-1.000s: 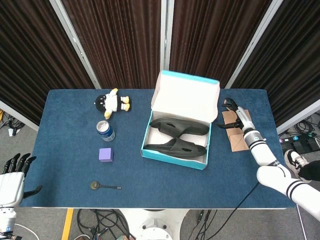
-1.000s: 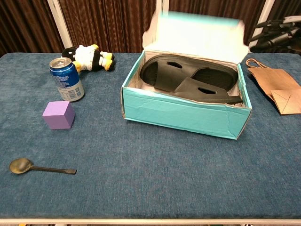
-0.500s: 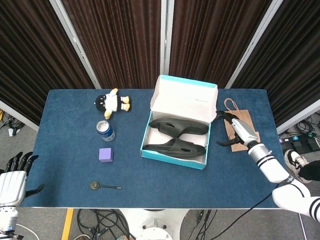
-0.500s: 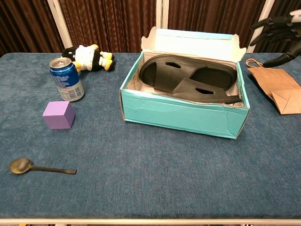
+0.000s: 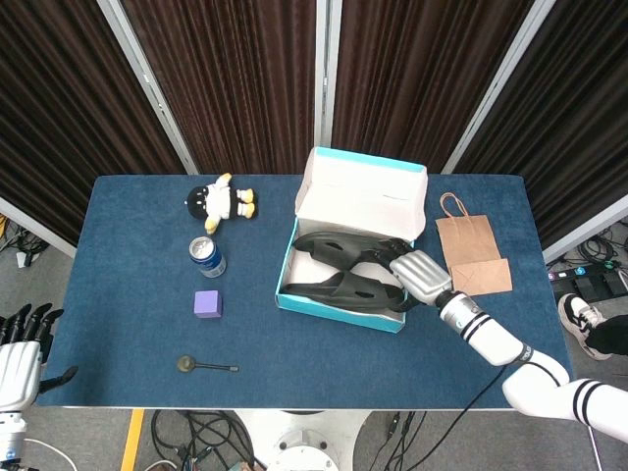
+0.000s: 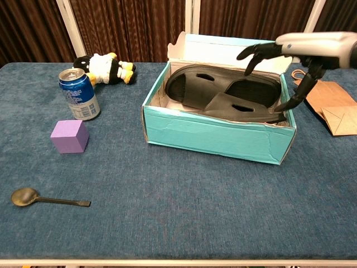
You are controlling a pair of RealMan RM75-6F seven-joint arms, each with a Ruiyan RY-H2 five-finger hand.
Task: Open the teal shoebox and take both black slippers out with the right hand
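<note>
The right hand (image 5: 420, 274) has swung in from beside the paper bag (image 5: 469, 253) to hover, fingers (image 6: 249, 54) released, over the black slippers (image 6: 226, 96) in the opened teal shoebox (image 6: 217, 134), ready to grasp.

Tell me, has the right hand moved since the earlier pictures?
Yes. The right hand has moved left, from above the brown paper bag to over the open teal shoebox.

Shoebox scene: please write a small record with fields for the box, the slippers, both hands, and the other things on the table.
shoebox: teal, lid up
slippers: both black, inside the box
right hand: over the box's right end, fingers spread, holds nothing
left hand: off the table's near left corner, fingers apart
others: soda can, purple cube, spoon, plush toy, paper bag
</note>
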